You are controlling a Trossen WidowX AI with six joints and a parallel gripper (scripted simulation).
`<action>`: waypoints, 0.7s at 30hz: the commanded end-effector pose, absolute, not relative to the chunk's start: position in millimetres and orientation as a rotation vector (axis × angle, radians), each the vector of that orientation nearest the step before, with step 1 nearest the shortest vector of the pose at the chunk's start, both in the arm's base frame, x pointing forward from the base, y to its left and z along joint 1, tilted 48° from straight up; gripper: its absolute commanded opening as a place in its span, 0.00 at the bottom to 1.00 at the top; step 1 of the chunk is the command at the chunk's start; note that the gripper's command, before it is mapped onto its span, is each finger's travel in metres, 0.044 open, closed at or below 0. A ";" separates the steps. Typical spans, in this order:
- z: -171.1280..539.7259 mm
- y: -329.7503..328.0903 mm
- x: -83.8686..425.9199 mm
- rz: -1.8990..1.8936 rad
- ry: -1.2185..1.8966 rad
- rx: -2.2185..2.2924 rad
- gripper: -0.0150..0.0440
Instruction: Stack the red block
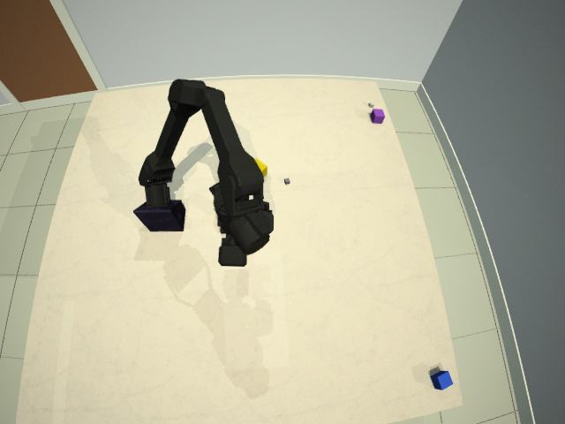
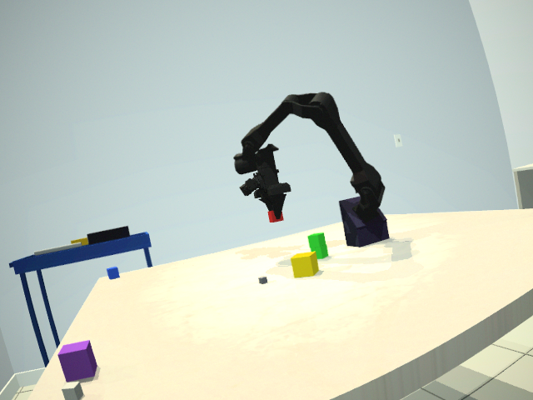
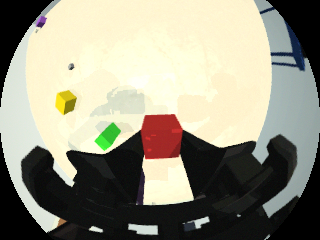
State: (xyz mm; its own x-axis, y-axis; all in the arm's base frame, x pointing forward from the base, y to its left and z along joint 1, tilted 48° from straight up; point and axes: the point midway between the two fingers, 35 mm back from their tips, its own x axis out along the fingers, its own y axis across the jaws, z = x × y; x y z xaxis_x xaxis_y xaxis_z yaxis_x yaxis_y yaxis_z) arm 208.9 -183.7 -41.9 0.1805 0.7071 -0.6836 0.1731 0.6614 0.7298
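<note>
Top view: the black six-joint arm (image 1: 228, 150) arches over the cream table top (image 1: 319, 283); its bulk hides the small red cube and nearly all of the green tower, of which only a sliver of green shows at the arm's edge.
Top view, count: one yellow cube (image 1: 261, 167) half covered by the arm, one purple cube (image 1: 377, 116), one blue cube (image 1: 441, 379), and two tiny grey cubes, one near mid-table (image 1: 287, 181) and one just beside the purple cube (image 1: 371, 104).
Exterior view, block: the small red cube (image 2: 275, 216), plain and matte, hangs in the air pinched between the fingers of the black parallel-jaw gripper (image 2: 277, 212), clear of the table.
Exterior view, tower: the bright green tower (image 2: 318, 245) stands upright on the table, taller than wide, long axis vertical, lower than the red cube and off to one side of it.
Exterior view, heading: the red cube has no long axis; it sits slightly tilted in the grip.
Exterior view, count: one red, one green, one yellow (image 2: 305, 263), one blue (image 2: 112, 272), one purple (image 2: 77, 360), two grey.
Wrist view: the red cube (image 3: 162, 136) fills the gap between the dark fingers, held fast; the green tower (image 3: 107, 136) lies below and to the side, apart from it.
</note>
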 end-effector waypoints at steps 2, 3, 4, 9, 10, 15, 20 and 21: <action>-37.8 -184.3 208.1 0.446 1.373 0.802 0.25; -34.7 -182.1 207.6 0.447 1.373 0.802 0.25; -31.0 -179.5 206.9 0.447 1.373 0.803 0.25; -13.2 -165.7 202.8 0.447 1.374 0.804 0.25; -9.8 -162.8 201.8 0.447 1.374 0.804 0.25; 6.2 -147.7 196.9 0.448 1.374 0.805 0.25; 20.7 -131.9 190.9 0.448 1.374 0.807 0.25; 23.4 -128.7 189.7 0.449 1.375 0.807 0.25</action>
State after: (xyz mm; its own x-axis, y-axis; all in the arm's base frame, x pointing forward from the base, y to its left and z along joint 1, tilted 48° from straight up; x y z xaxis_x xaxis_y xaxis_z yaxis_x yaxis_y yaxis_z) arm 193.6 -140.3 14.7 0.1719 0.7038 -0.6892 0.1637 0.6695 0.7245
